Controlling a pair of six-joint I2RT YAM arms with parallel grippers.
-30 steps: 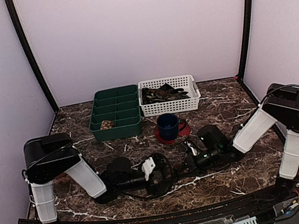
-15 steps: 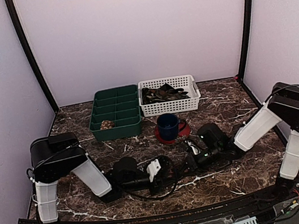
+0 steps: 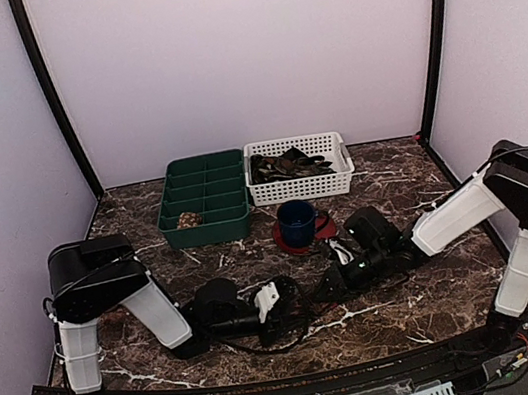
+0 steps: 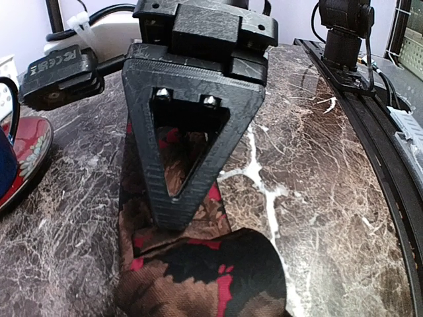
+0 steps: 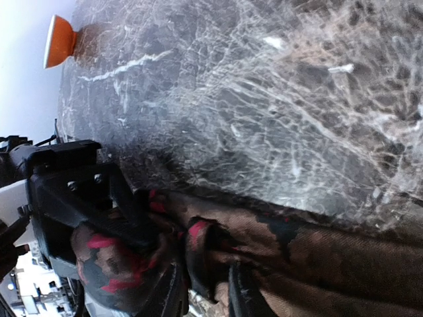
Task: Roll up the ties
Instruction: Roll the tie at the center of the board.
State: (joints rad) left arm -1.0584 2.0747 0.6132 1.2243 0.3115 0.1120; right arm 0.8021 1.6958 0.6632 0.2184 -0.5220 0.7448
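Note:
A brown, black and red patterned tie [image 3: 311, 297] lies on the marble between my two grippers, in front of the mug. My left gripper [image 3: 287, 307] is low on the table. Its fingers are buried in a folded wad of the tie [image 4: 198, 271], so it appears shut on it. My right gripper [image 3: 332, 284] faces it and is closing on a fold of the tie [image 5: 317, 251], which sits between its fingertips [image 5: 173, 294]. Its triangular finger [image 4: 178, 165] presses on the fabric. A small rolled tie [image 3: 188, 219] sits in the green tray.
A green compartment tray [image 3: 211, 229] and a white basket [image 3: 343, 182] holding several dark ties stand at the back. A blue mug [image 3: 297, 220] on a red saucer [image 3: 325, 233] stands just behind the grippers. The table's front rail [image 4: 390, 172] is close by.
The left arm shifted right, then back a little. The right gripper moved slightly up and away, still on the tie.

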